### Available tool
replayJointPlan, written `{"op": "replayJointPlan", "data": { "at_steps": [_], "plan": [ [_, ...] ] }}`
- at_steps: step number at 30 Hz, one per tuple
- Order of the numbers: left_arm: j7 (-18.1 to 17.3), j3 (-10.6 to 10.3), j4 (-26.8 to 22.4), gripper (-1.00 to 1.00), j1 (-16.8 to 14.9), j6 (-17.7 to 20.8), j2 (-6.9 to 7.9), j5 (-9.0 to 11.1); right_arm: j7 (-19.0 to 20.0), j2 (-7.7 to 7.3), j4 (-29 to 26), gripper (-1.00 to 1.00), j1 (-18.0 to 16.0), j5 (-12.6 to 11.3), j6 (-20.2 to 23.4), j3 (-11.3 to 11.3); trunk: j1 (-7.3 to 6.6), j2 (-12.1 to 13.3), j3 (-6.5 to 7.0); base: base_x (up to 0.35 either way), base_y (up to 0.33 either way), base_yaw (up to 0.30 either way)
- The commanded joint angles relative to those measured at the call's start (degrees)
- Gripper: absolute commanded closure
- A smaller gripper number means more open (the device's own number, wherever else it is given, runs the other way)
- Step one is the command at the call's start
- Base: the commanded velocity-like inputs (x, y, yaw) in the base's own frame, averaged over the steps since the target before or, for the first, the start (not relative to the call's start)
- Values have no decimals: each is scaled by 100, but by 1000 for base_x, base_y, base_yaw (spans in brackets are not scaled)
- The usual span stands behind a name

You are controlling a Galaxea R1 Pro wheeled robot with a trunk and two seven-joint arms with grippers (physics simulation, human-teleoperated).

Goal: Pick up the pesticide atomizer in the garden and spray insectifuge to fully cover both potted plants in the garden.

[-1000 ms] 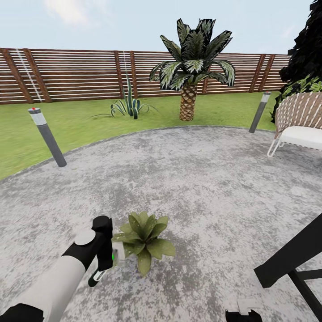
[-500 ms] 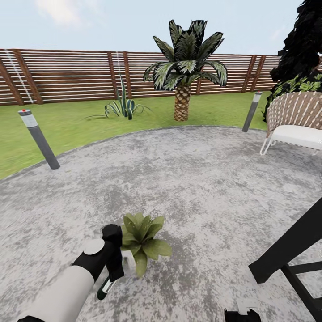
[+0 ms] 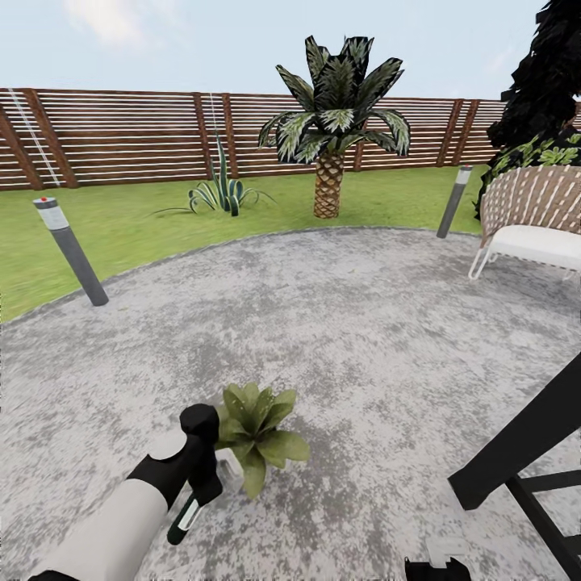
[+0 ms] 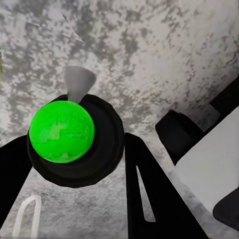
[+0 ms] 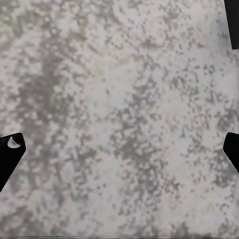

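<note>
Jaws of left gripper (image 4: 74,149) pinch pesticide atomizer (image 4: 69,137), beside potted plant (image 3: 258,436).

One potted plant (image 3: 257,436), one palm (image 3: 335,113), one agave (image 3: 216,192), two lamp posts (image 3: 71,252), one chair (image 3: 537,216).

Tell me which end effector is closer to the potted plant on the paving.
Left. The left end effector sits right beside the potted plant; the right end effector hangs well off to its other side.
</note>
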Motion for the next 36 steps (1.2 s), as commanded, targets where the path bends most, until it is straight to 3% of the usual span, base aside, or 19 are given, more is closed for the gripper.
{"op": "replayJointPlan", "data": {
  "at_steps": [1, 2, 7, 13, 20, 28, 31, 32, 33, 36],
  "plan": [
    [26, 0, -60, 100, -2, 62, -5, -50, -12, 0, 1, -100, -2, -52, -14, 49, -3, -2, -5, -259, 0, 0],
    [179, -1, -98, 100, -2, 67, -8, -45, -12, 0, 1, -100, -2, -51, -14, 49, -3, -2, -5, -185, 0, 0],
    [276, -11, -116, 100, -2, 95, -68, -1, -12, 0, 1, -100, -1, -48, -14, 49, -3, -2, -5, -53, 0, 0],
    [282, -31, -390, 100, 3, 603, -192, -8, -12, 0, 1, -100, -2, -47, -14, 49, -3, -2, -5, -2, 0, 0],
    [301, -7, -434, 100, 402, 588, 30, -38, -12, 0, 1, -100, -1, -49, -14, 49, -3, -2, -5, 0, 0, 0],
    [424, -13, -458, 100, 357, 621, -79, 3, -12, -9, -5, -100, 0, -56, -19, 49, -3, -2, -5, -120, -74, 61],
    [441, -20, -459, 100, 270, 642, -257, 3, -12, -9, 0, -100, -1, -56, -15, 49, -3, -2, -5, -14, -8, 1],
    [436, -17, -454, 100, 96, 658, -368, -6, -12, -9, 1, -100, -1, -56, -14, 49, -3, -2, -5, -2, -1, 0],
    [410, -22, -445, 100, -248, 685, -606, -12, -12, -9, -3, -100, 0, -56, -14, 49, -3, -2, -5, 0, 0, 0],
    [386, -29, -391, 100, -466, 694, -686, -18, -12, -9, 0, -100, -2, -56, -14, 49, -3, -2, -5, 0, 0, 0]
  ]
}}
